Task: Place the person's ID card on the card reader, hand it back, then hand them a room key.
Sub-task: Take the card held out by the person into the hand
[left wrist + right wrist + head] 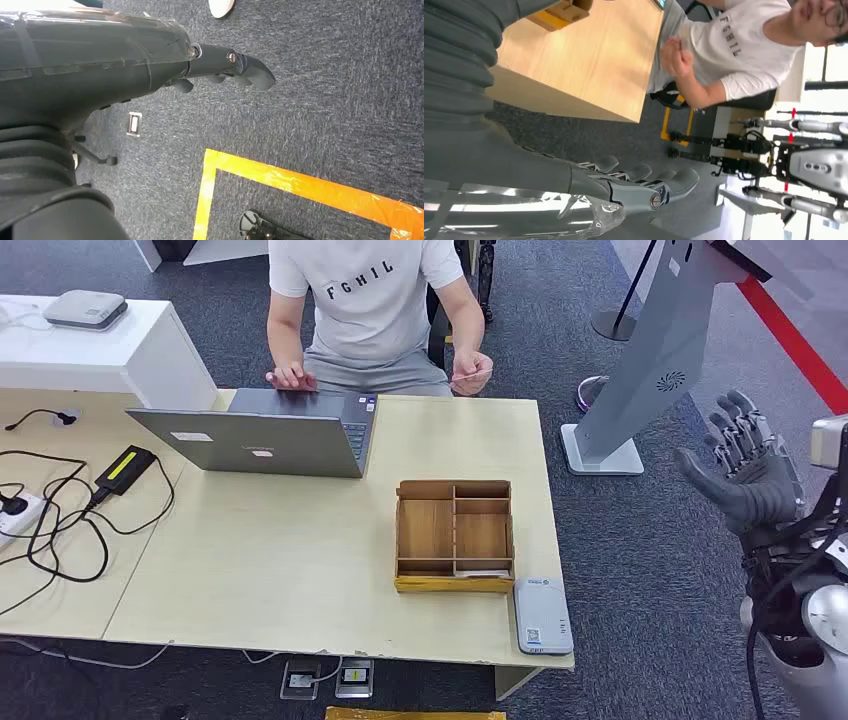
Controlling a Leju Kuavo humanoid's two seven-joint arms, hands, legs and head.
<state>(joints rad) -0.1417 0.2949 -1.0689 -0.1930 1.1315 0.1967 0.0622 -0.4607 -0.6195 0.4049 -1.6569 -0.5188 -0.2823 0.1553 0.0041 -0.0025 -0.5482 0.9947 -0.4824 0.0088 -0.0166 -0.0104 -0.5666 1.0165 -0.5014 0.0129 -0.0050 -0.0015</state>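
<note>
A person in a white T-shirt [370, 295] sits at the far side of the table and holds a small ID card [477, 373] in one hand; the other hand rests by the laptop. The grey card reader [542, 615] lies at the table's near right corner, beside a wooden compartment box [455, 535] with a white card [482, 573] in its front slot. My right hand [745, 465] is raised off the table's right side, empty, fingers extended and apart. My left hand [220, 65] hangs over the carpet holding nothing, its fingers loosely bent. The right wrist view shows the person's raised fist [677, 55].
An open grey laptop [270, 430] sits at the table's far middle. Black cables and a power brick [125, 468] lie at the left. A grey kiosk stand [650, 370] rises right of the table. Orange floor tape [300, 185] marks the carpet.
</note>
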